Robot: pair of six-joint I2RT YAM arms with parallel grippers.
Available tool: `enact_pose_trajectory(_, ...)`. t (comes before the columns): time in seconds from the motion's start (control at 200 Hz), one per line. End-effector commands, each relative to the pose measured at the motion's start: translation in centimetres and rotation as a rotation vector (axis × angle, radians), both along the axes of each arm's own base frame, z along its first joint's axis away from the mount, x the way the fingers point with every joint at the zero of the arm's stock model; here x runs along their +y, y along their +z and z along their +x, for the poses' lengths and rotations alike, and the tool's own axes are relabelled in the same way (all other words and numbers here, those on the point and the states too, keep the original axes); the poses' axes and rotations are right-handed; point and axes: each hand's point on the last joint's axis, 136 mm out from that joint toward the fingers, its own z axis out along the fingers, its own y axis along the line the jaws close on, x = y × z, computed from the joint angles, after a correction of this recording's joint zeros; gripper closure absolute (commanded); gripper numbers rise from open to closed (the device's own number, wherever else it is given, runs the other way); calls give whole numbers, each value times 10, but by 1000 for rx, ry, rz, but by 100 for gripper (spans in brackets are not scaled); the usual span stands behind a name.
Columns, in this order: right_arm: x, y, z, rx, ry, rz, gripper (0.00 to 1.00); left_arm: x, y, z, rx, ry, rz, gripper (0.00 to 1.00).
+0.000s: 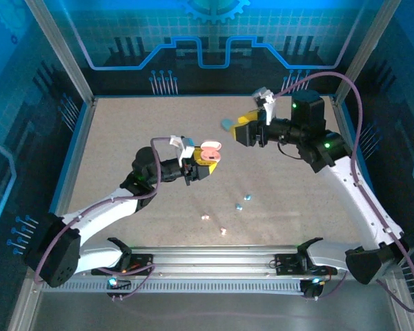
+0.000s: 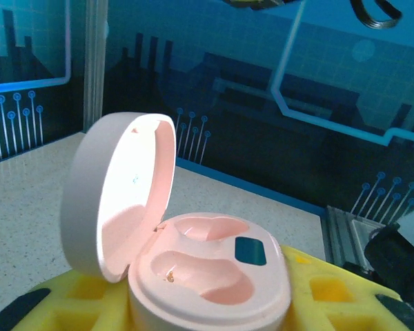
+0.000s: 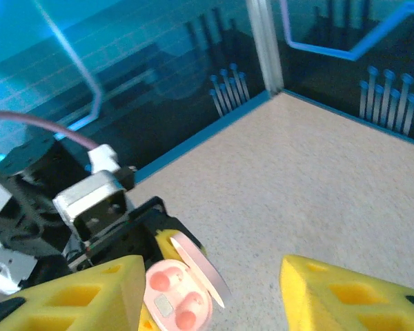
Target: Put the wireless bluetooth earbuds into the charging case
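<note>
Overhead view spans the table [image 1: 124, 152]; both wrist views closely share the pink case [image 2: 193, 269].

**Open Flanks, Crowded Middle**

The left side and far strip of the desk [image 1: 117, 145] lie bare. In the middle the left hand [image 1: 201, 164] holds up the pink case [image 1: 210, 153], lid raised. The right hand [image 1: 245, 125], fingers [image 3: 345, 289] parted, hangs near it, a teal case [image 1: 226, 124] just beside. Tiny earbuds [image 1: 247, 198] dot the near stretch between the arms [image 1: 100, 207]. Frame posts [image 1: 61, 52] fence the far corners.
</note>
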Motion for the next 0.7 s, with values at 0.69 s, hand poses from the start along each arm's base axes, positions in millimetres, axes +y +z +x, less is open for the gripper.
enact_pose_trajectory(0.69, 34, -304, -99, 944, -107, -478, 68, 70, 59, 3, -168, 273, -142, 67)
